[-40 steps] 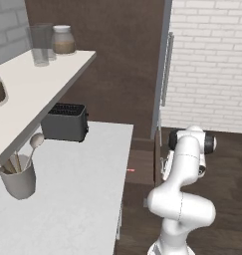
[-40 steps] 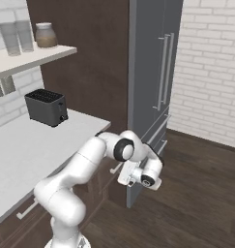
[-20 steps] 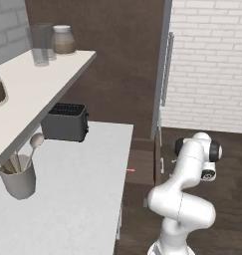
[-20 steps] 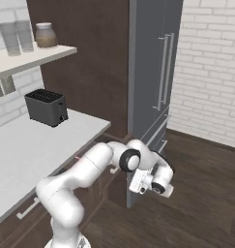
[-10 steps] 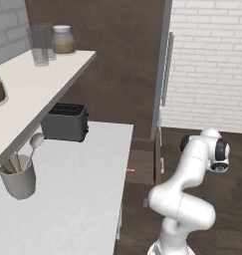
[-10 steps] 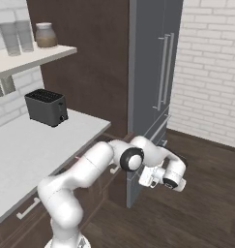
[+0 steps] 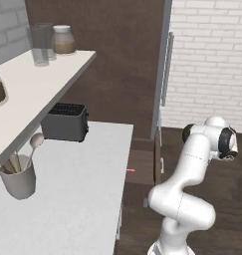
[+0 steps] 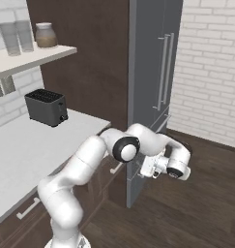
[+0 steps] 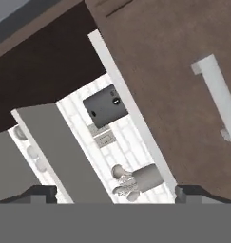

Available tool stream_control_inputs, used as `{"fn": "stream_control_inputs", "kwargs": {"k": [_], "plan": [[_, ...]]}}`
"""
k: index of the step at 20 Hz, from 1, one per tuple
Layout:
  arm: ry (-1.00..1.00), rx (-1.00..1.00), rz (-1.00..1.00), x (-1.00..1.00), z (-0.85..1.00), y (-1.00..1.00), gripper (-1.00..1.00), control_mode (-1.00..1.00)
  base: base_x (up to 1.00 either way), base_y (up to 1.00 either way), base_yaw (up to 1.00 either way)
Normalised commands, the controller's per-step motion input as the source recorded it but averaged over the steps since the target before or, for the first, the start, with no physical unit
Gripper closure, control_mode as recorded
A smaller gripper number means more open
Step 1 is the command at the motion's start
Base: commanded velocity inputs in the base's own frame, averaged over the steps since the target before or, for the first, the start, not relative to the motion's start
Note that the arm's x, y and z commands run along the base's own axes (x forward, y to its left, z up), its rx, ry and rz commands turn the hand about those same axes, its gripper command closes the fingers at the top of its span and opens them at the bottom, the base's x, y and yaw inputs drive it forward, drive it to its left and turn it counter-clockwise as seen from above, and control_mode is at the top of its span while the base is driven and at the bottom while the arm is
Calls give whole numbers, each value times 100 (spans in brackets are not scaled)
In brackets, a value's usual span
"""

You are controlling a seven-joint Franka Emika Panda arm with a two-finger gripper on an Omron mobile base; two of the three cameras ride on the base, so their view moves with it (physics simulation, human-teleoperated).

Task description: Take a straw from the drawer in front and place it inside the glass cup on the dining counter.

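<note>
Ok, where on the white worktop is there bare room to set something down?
The worktop is bare between the toaster and the utensil pot, out to its front edge. It is crowded only along the wall side.

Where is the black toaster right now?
The black toaster sits at the back of the white worktop, under the wall shelf, beyond the grey utensil pot.

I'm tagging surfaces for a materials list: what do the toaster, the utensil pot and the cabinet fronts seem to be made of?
Toaster: looks like black metal or plastic, matte, with a slotted top.
Utensil pot: probably glazed ceramic, plain grey and smooth; could be plastic.
Cabinet fronts: dark brown wood look, faint grain, satin finish, with a pale bar handle.
</note>
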Motion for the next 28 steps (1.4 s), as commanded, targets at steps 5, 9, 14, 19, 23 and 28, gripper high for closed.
{"fn": "stream_control_inputs", "kwargs": {"k": [5, 9, 14, 19, 23, 28], "plan": [[-12, -18, 0, -28, 85, 33, -100, -100, 0, 0, 0], [-10, -22, 0, -27, 73, 39, -100, -100, 0, 0, 0], [-2, -27, 0, -19, 41, 56, -100, -100, 0, 0, 0], [3, -34, 0, -3, 13, 80, -100, -100, 0, 0, 0], [13, -34, 0, 2, 15, 83, -100, -100, 0, 0, 0], [25, -30, 0, 19, 16, 70, -100, -100, 0, 0, 0]]}}
